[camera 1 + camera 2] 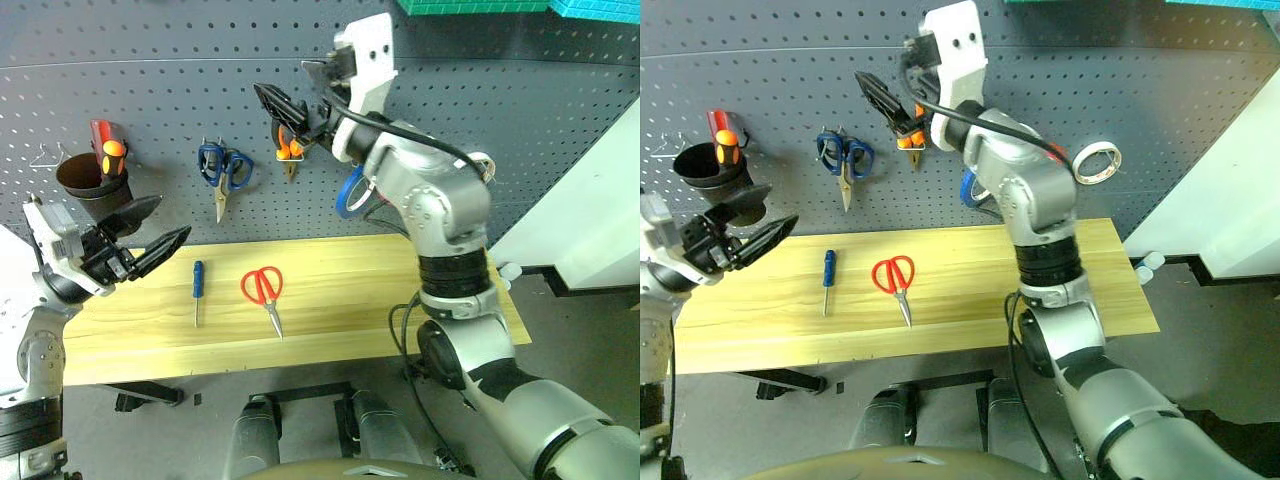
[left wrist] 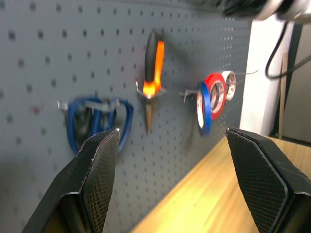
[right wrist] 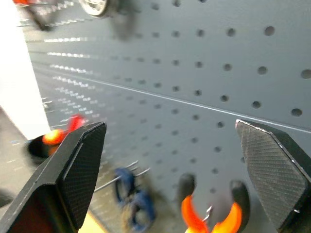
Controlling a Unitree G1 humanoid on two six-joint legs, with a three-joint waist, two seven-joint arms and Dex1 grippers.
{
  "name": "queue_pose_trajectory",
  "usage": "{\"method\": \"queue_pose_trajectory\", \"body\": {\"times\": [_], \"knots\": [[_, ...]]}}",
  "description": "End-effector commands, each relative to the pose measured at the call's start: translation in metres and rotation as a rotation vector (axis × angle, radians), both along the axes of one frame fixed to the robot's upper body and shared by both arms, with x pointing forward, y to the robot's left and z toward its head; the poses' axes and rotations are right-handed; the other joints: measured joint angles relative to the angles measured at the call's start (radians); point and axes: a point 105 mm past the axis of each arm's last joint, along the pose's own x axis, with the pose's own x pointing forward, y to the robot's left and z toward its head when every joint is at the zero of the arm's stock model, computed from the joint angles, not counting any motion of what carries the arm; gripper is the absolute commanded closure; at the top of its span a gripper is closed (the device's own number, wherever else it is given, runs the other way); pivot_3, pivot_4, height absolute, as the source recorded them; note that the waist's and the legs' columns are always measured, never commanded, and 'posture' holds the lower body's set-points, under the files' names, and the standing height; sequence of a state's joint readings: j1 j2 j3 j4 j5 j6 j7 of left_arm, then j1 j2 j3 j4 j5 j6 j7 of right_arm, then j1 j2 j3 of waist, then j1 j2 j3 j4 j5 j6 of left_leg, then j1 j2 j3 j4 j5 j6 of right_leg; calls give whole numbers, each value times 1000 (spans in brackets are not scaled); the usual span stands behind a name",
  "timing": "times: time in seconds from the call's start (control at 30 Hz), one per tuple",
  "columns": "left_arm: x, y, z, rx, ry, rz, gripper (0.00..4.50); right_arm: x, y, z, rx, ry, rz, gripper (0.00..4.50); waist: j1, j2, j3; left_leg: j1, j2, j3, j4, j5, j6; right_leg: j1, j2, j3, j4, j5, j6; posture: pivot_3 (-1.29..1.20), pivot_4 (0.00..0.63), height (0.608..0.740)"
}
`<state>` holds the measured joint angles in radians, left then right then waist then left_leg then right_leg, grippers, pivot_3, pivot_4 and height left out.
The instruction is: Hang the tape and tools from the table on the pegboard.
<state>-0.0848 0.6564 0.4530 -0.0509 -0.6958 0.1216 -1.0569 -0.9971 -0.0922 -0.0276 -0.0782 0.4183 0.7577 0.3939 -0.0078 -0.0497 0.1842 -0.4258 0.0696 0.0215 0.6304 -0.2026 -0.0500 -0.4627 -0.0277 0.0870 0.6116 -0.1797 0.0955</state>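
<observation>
While the pliers (image 1: pixel 289 150) are hanging on the pegboard (image 1: pixel 180 100), I'm holding both jaws spread and empty. I'm worrying my right gripper (image 1: pixel 290 112), just beside them, could be knocking them off.

A pair of blue-handled scissors (image 1: pixel 224 172) hangs blades down on a wire hook. To its left, a dark round cup holder (image 1: pixel 92 178) contains an orange-handled screwdriver (image 1: pixel 114 156) and a red-handled screwdriver (image 1: pixel 101 134). A blue ring-shaped roll of tape (image 2: pixel 203 108) and a white roll of tape (image 1: pixel 1097 162) hang further right.
</observation>
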Motion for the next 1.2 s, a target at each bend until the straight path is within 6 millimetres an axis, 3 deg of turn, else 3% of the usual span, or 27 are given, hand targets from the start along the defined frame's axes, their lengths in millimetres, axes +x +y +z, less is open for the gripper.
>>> {"method": "queue_pose_trajectory", "body": {"times": [0.03, 0.13, 0.3, 0.47, 0.57, 0.73, 0.8, 0.93, 1.03, 1.2], "knots": [[-6, 0, 9, -9, -49, 28, 800, -29, -11, 10, 3, -16, 139, 33, 1, 0, 0, 0, 0, 0, 0, 0, 0, 0, 0, 0, 0, 0, 0, 200, 89, 740], [-10, 4, -1, 1, -25, 69, 800, -41, -25, -19, -120, 59, 218, 33, 2, 2, -4, 1, 1, 0, 0, 0, 0, 2, 0, -1, -1, 0, -1, 202, 94, 740], [-15, 5, -25, -11, 82, 145, 800, -63, -42, -94, -387, 261, 331, 33, 1, 2, -7, 1, 1, 0, -1, 0, 0, 3, -1, -1, -6, 0, -1, 208, 108, 740], [-14, 0, -54, 28, 223, 230, 800, -66, -45, -143, -456, 411, 326, 33, -2, 3, -6, 1, 1, 0, -2, 0, 0, 3, 0, -1, -9, 2, -3, 217, 139, 740], [-13, -1, -67, 38, 295, 312, 800, -62, -44, -154, -437, 408, 314, 33, 3, 3, -6, 1, 1, 0, -2, 0, 0, 4, 0, -1, -12, 2, -3, 223, 155, 740], [-16, -6, -92, 67, 410, 379, 800, -57, -47, -150, -343, 256, 320, 33, 21, 5, -5, 0, 1, 0, -2, -1, 0, 4, -1, -1, -16, 1, -3, 215, 180, 740], [-11, -16, -109, 37, 487, 445, 800, -53, -61, -163, -390, 214, 319, 33, 28, 8, -3, 0, 1, 0, -2, -1, 0, 4, -1, -1, -16, 1, -3, 209, 190, 740], [-4, -37, -123, 40, 548, 482, 800, -60, -74, -174, -456, 187, 403, 33, 49, 10, 1, 0, 1, 1, -1, -1, 0, 5, -2, -1, -17, 0, -2, 197, 202, 740], [5, -57, -132, 76, 576, 505, 800, -70, -83, -175, -501, 153, 510, 33, 49, 13, 3, 0, 1, 0, -1, -1, 0, 4, -1, -1, -17, -1, 1, 188, 209, 740], [26, -83, -142, 39, 668, 553, 800, -60, -93, -177, -575, 140, 542, 33, 46, 15, 7, 0, 1, -1, 0, -1, 0, 4, 0, -1, -16, -1, 1, 181, 218, 740]]}}
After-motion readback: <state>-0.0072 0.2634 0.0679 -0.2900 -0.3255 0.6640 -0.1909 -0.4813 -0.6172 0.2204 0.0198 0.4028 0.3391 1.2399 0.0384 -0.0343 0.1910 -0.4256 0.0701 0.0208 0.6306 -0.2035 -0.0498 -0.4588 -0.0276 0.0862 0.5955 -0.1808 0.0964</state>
